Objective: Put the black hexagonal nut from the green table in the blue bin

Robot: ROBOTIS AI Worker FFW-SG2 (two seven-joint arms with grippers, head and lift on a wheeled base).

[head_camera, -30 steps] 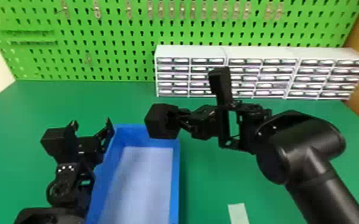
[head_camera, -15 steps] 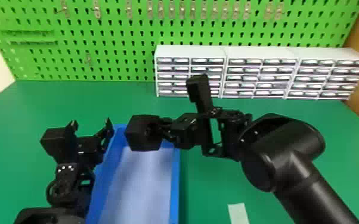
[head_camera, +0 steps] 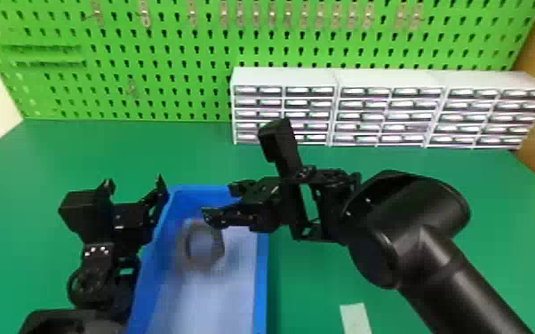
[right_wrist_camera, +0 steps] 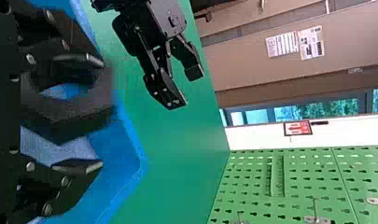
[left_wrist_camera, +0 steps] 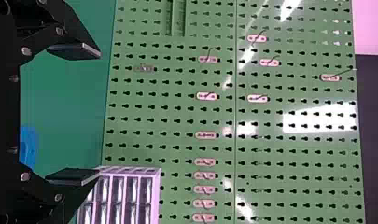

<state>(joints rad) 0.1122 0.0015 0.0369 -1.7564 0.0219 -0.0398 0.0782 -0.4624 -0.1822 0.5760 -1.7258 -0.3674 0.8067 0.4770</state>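
Can see the black hexagonal nut (head_camera: pixel 204 263) within the outline of the blue bin (head_camera: pixel 261 280), toward its far end, blurred and just below the right gripper (head_camera: pixel 220 200). Cannot tell whether touching the bin's pale floor or in the air above it. In the right wrist view, can make out the same nut large and close, partly behind the fingers (right_wrist_camera: pixel 79 63), with blue showing through its hole. Have the right gripper above the far part of the bin, reaching in from the bin's right side, jaws spread apart and clamped on nothing. Have the left gripper (head_camera: pixel 133 183) parked just beside the bin's left wall, near the far corner, jaws also apart, with nothing between them. Find the bin standing on the green desk (head_camera: pixel 311 275), with a pale strip (head_camera: pixel 355 317) lying to the right of it. Can see white drawer units (head_camera: pixel 389 80) beyond the bin and to its right, and behind them a green pegboard (head_camera: pixel 182 55) with metal hooks (head_camera: pixel 272 14), farther beyond the bin.
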